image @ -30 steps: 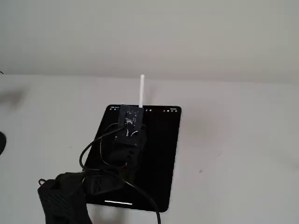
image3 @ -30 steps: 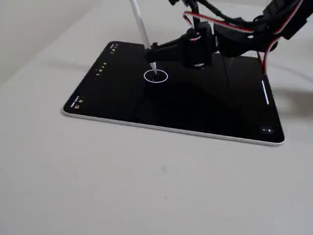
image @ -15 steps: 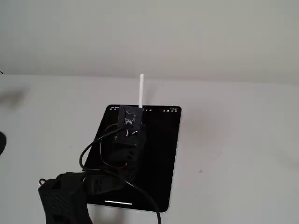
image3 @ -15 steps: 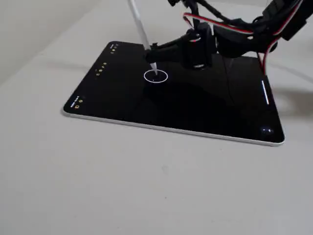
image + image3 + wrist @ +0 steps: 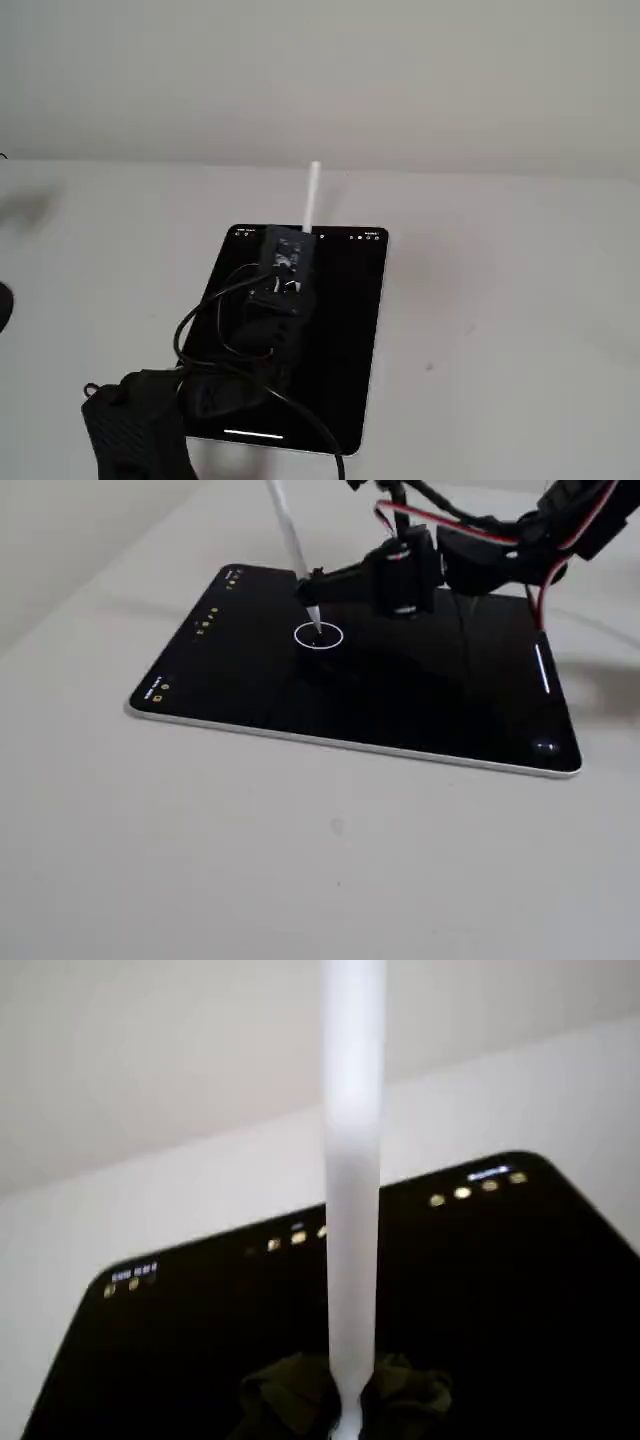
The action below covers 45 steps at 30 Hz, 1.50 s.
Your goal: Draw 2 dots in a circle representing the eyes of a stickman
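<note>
Fixed views place a black tablet (image 5: 380, 695) flat on a pale table (image 5: 300, 860), with the dark arm (image 5: 240, 340) reaching over the screen. A thin white circle (image 5: 319, 636) is drawn on the screen in one fixed view, toward the tablet's far side. The white stylus (image 5: 290, 550) stands steeply tilted, and its tip sits inside the circle, at or just above the glass; contact cannot be confirmed. The top of the stylus is cut off by the upper frame edge in this view. The gripper (image 5: 318, 590) is closed around the lower part of the stylus, though the dark fingers merge with the dark screen and their outline is hard to separate. Red, black and white wires (image 5: 470, 525) run along the arm, whose rear portion is cut off at the right edge. In a fixed view from behind the arm, the wrist housing (image 5: 285, 262) covers the middle of the tablet (image 5: 345, 330), so the circle is hidden; only the upper part of the stylus (image 5: 312, 195) rises above the housing. A black cable (image 5: 215, 320) loops over the screen. In the wrist view the stylus (image 5: 352, 1160) runs up the centre as a blurred white bar, clamped at the bottom between two dark fingertips (image 5: 285, 1395). Small yellow icons (image 5: 465, 1192) line the tablet's (image 5: 500, 1300) far edge, too blurred to read.
</note>
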Motion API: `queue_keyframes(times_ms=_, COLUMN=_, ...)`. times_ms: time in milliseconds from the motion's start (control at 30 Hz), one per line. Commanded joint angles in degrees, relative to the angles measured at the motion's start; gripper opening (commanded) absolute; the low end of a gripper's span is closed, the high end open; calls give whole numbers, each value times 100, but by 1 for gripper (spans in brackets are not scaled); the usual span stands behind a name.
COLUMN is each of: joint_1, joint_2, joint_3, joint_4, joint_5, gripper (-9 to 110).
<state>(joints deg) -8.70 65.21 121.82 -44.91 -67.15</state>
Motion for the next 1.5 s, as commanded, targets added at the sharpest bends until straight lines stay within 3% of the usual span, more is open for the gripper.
queue_keyframes(times_ms=0, joint_1=272, joint_2=1230, joint_3=-70, joint_4=448, joint_5=817, gripper=0)
queue_keyframes(times_ms=167, joint_1=519, joint_2=2575, joint_3=-202, joint_4=1793, joint_5=2136, gripper=0)
queue_keyframes(times_ms=433, joint_1=624, joint_2=5265, joint_3=-703, joint_4=5537, joint_5=4834, gripper=0)
queue_keyframes(times_ms=567, joint_1=580, joint_2=6662, joint_3=-606, joint_4=7339, joint_5=5722, gripper=0)
queue_keyframes(times_ms=967, joint_1=105, joint_2=10099, joint_3=1380, joint_4=9888, joint_5=5766, gripper=0)
queue_keyframes(times_ms=1233, joint_1=413, joint_2=12410, joint_3=3340, joint_4=10547, joint_5=5423, gripper=0)
queue_keyframes(times_ms=1467, joint_1=747, joint_2=12524, joint_3=4482, joint_4=10459, joint_5=5933, gripper=0)
